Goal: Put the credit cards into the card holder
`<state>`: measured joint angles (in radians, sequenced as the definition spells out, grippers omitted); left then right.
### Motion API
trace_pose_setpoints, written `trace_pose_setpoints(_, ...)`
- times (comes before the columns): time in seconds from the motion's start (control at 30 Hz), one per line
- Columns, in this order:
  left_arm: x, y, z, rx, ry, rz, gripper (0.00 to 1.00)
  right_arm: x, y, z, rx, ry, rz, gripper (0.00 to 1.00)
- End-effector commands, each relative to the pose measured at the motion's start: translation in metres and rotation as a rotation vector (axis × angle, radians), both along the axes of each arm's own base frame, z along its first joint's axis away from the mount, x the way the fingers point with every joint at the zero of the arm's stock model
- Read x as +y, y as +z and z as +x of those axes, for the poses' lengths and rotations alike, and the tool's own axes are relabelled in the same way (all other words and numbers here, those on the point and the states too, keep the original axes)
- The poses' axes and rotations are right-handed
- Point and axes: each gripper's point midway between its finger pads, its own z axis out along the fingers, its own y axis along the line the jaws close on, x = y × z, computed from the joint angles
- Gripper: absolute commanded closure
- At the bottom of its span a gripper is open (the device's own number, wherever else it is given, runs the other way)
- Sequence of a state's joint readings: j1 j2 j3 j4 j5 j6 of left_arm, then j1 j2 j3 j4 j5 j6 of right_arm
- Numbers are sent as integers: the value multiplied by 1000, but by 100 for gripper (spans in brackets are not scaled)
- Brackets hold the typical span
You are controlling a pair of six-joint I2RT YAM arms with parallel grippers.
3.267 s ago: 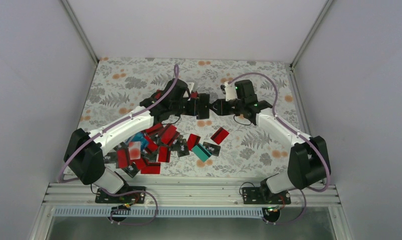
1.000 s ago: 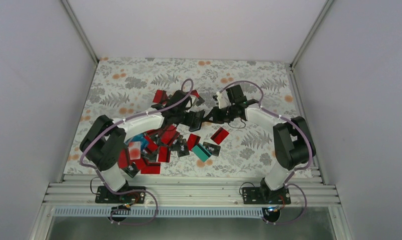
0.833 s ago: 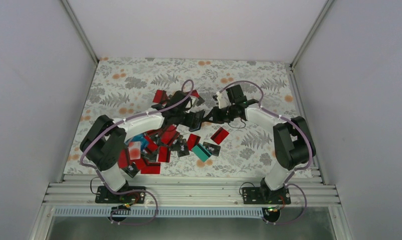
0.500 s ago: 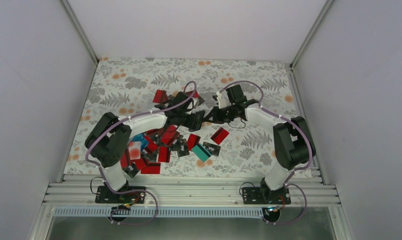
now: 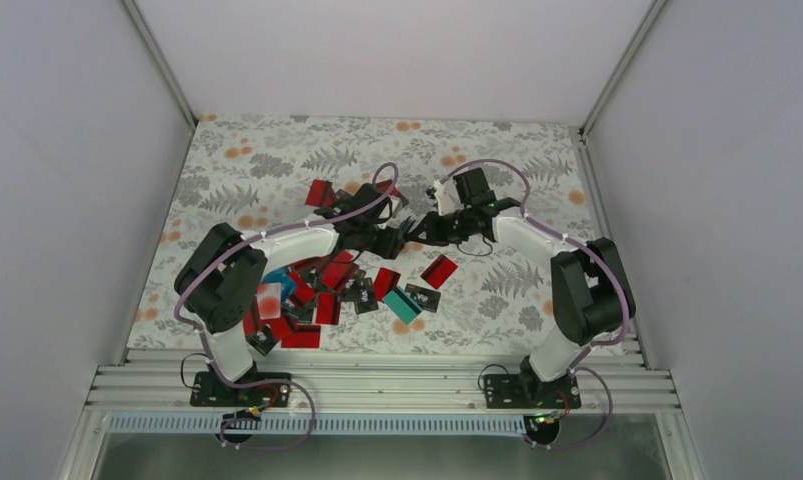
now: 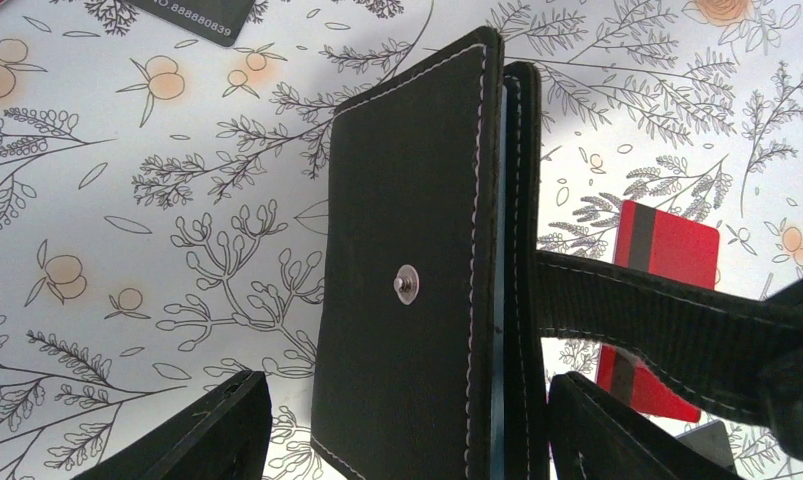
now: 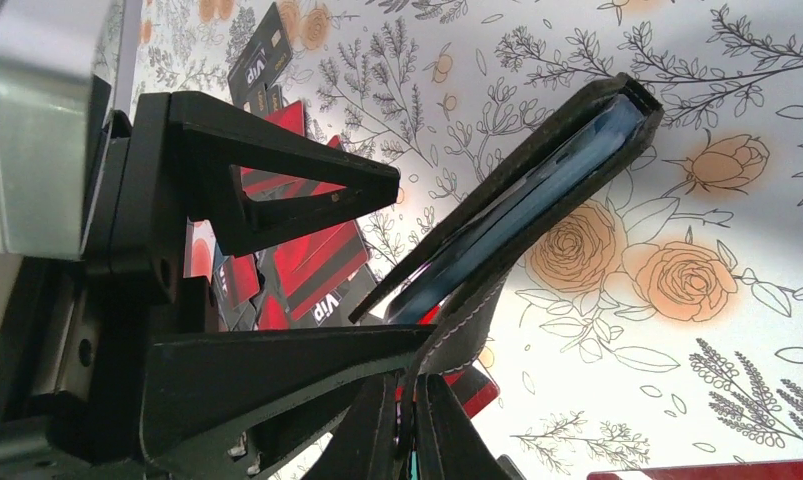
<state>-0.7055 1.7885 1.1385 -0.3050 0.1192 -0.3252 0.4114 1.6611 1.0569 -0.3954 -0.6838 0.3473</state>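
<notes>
The black card holder (image 6: pixel 407 220) with its snap stud hangs above the table, and a blue card's edge (image 7: pixel 522 205) shows inside it. My left gripper (image 6: pixel 407 380) is open and straddles the holder's lower end; a gap shows at its left finger, while the right finger is close against the holder. My right gripper (image 7: pixel 412 388) is shut on the holder's strap (image 6: pixel 667 310). In the top view both grippers, left (image 5: pixel 391 238) and right (image 5: pixel 418 231), meet mid-table. Several loose credit cards (image 5: pixel 307 290), red, black and teal, lie in front of the left arm.
A red card (image 5: pixel 439 270) and a teal card (image 5: pixel 402 303) lie apart from the pile, and another red card (image 5: pixel 320 192) lies behind the left arm. White walls close in the floral table (image 5: pixel 517 150) on three sides.
My left jaws have opened around the card holder, and the left arm has shifted slightly. The right gripper has closed on the strap and come down a little.
</notes>
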Motion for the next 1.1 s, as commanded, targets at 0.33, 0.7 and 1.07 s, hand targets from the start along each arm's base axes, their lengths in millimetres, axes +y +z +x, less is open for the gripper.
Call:
trace_pose_setpoints(0.33, 1, 12, 11, -55, 24, 15, 33, -3, 4, 0, -31, 9, -28, 96)
trace_pose_setpoints(0.7, -1, 18, 16, -52, 18, -13, 33, -8, -1, -2, -33, 3, -58, 96)
trace_pose_setpoints(1.07, 7, 17, 24, -45, 41, -10, 43, -13, -9, -3, -27, -3, -87, 96)
